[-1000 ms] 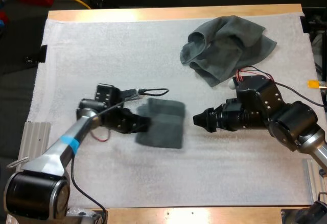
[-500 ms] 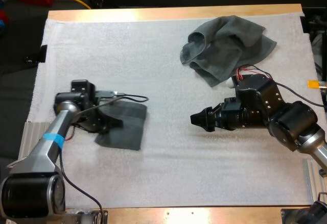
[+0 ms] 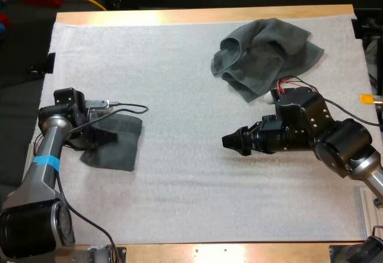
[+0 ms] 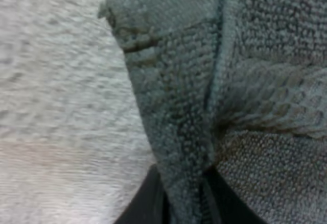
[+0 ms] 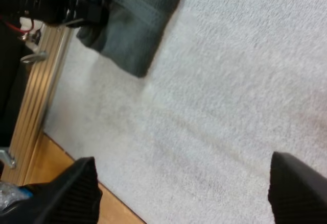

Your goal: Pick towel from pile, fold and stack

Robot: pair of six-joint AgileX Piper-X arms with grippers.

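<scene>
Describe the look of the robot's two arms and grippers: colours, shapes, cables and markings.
The left arm has a silver-grey link ringed by a blue band, black joints and a looping black cable. The right arm is bulky, rounded and black, with red wires on top. The left gripper and right gripper are black; the right's fingers are ribbed.

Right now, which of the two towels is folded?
The folded towel at the left side of the mat, pinched by the left gripper; the crumpled towel lies loose at the far right.
</scene>
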